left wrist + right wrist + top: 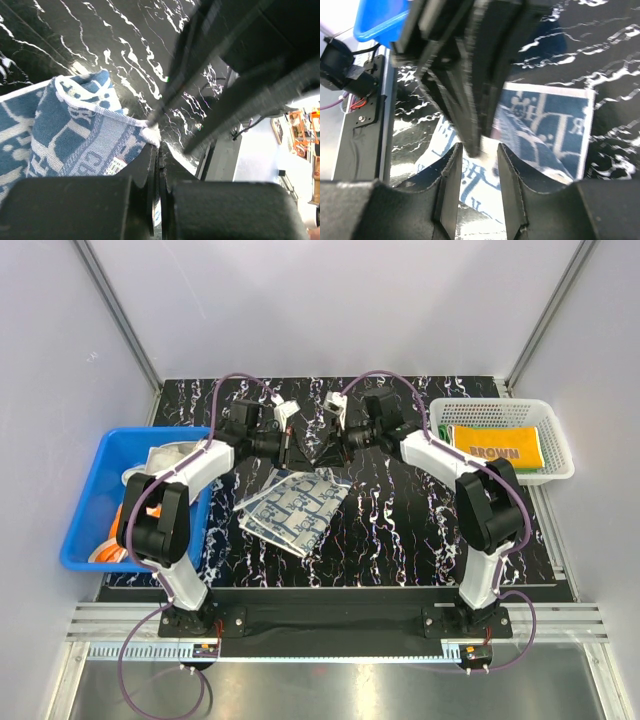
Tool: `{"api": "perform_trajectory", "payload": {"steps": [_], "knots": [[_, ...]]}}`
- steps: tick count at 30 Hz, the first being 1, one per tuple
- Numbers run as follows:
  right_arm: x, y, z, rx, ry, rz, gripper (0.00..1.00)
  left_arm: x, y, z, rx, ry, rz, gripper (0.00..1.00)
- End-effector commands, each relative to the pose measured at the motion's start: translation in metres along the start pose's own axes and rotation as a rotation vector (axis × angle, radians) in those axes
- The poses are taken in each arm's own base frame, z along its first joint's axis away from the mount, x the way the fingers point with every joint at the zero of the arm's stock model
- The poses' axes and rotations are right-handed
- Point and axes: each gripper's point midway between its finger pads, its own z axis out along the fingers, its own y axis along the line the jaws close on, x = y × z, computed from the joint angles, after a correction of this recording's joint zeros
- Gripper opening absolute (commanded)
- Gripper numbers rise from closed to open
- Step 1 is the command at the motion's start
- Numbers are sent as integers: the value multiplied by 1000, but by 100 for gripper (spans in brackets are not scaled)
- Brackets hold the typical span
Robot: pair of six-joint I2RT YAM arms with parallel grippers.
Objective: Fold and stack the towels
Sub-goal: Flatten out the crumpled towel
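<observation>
Black marbled table [420, 530], white-walled cell; white towel with navy pattern [295, 505] lies rumpled at centre, one corner raised; left gripper [157, 150] clenched on that corner; right gripper [479, 155] jaws parted, straddling the same corner, not pinching; orange-yellow towel [497, 447] lies in mesh basket [500, 408].

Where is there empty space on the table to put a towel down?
Bare table lies between the blue-patterned towel and the right arm, and along the near edge. The middle is crowded: left fingers and right fingers meet over that towel. The blue bin holds cloths.
</observation>
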Motion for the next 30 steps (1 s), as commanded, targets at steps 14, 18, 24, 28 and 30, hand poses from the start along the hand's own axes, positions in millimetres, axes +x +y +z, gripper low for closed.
{"api": "perform_trajectory", "payload": {"steps": [14, 18, 24, 28, 30], "knots": [[-9, -3, -22, -105, -21, 55, 49, -26, -28, 6, 77, -2, 125, 0], [-8, -1, -20, -125, -30, 73, 47, -27, -29, 9, 81, 3, 124, 0], [-8, 0, -19, -141, -35, 85, 46, -28, -28, 13, 87, 9, 121, 0], [-5, -2, -18, -139, -29, 96, 39, -29, -29, 13, 91, 8, 125, 0], [-4, -3, -17, -140, -28, 100, 38, -30, -29, 13, 90, 6, 125, 0]]}}
